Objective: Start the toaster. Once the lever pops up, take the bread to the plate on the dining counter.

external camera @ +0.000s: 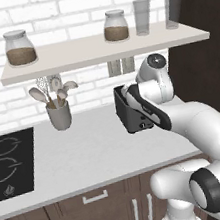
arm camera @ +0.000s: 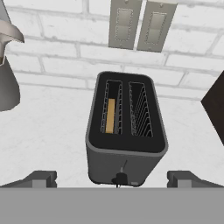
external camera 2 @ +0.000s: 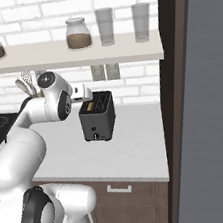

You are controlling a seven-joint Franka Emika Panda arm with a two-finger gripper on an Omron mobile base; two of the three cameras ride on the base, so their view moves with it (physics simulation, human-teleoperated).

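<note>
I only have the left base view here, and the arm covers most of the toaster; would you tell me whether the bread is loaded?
Observer: Yes. In the hand view the bread sits in the left slot of the toaster; the right slot holds nothing.
Operator: Thank you. How does the gripper stand?
Observer: The gripper is open, one fingertip at each side of the picture, looking down on the toaster and touching nothing.
Operator: And where is the lever?
Observer: A dark knob shows low on the toaster's front end, at the foot of a slot, nearest the hand.
</note>
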